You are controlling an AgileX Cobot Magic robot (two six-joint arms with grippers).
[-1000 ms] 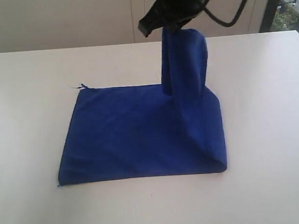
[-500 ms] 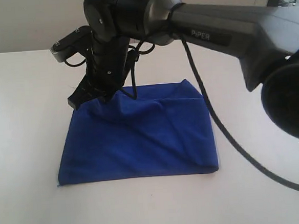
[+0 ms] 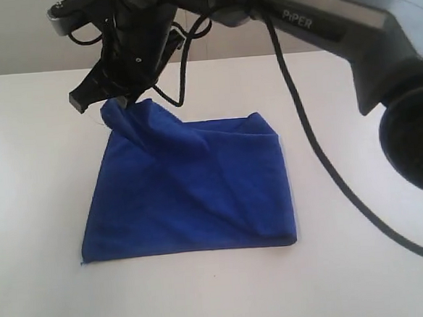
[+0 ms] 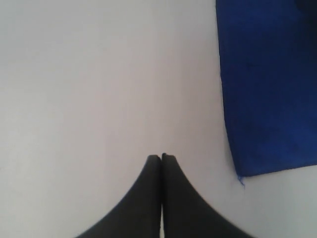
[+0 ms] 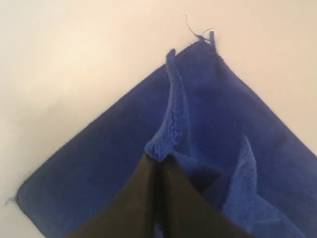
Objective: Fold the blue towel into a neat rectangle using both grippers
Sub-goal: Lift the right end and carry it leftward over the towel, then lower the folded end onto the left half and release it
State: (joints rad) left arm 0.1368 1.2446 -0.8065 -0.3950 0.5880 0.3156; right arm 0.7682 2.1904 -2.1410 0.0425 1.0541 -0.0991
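Right pincer [image 3: 112, 104] pinching far-right corner of the blue towel [image 3: 192, 196] above white counter [image 3: 32, 185], near edge lying flat, left pincer [image 4: 161, 157] pressed together beside a hem, open counter all round

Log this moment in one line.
right gripper: shut on royal-blue terry towel corner, lifted | left gripper: shut, empty, beside towel | fold: unfinished

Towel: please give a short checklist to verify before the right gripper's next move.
1. Right gripper shut on towel corner: ok.
2. Held corner down on the lower layer's corner: not ok, it is raised.
3. Top layer flat: not ok, creased.
4. Left gripper clear of towel: ok, shut, empty, over bare table.
5. Near edges matched: cannot tell.
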